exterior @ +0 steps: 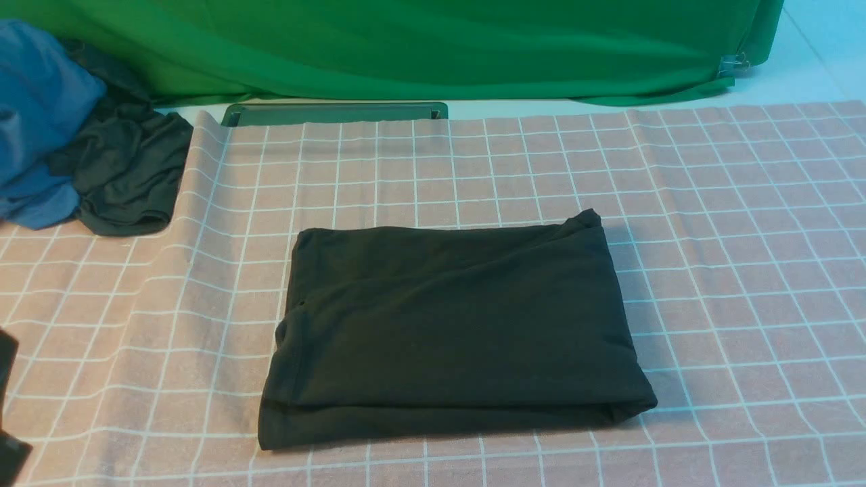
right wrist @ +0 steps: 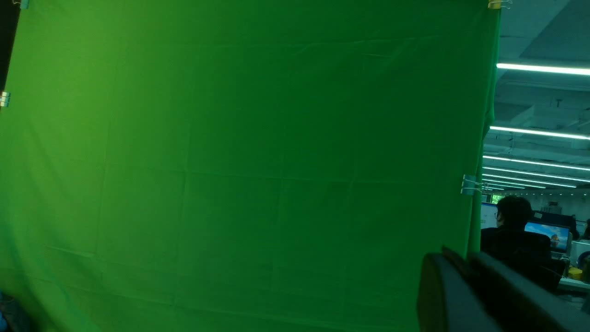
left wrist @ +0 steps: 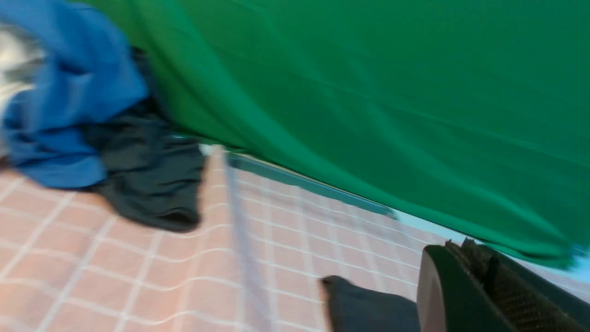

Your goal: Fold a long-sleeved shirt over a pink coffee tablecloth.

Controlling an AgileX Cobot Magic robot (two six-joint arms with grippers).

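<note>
The long-sleeved shirt (exterior: 446,325) lies folded into a thick black rectangle on the middle of the pink coffee tablecloth (exterior: 744,237); no print shows. Neither gripper touches it. In the left wrist view my left gripper (left wrist: 461,246) is part open and empty, hovering over the pink coffee tablecloth (left wrist: 115,267) beside a corner of the long-sleeved shirt (left wrist: 368,304). A dark part of the left arm (exterior: 8,406) shows at the front view's left edge. My right gripper (right wrist: 461,256) is out of the front view; it is raised towards the green cloth, fingers part open with nothing between them.
A blue garment (exterior: 34,115) and a smaller dark garment (exterior: 122,169) are heaped at the far left. The green cloth (exterior: 406,47) hangs along the back, with a dark green frame (exterior: 335,113) at its foot. A seated person (right wrist: 511,230) shows beyond the backdrop.
</note>
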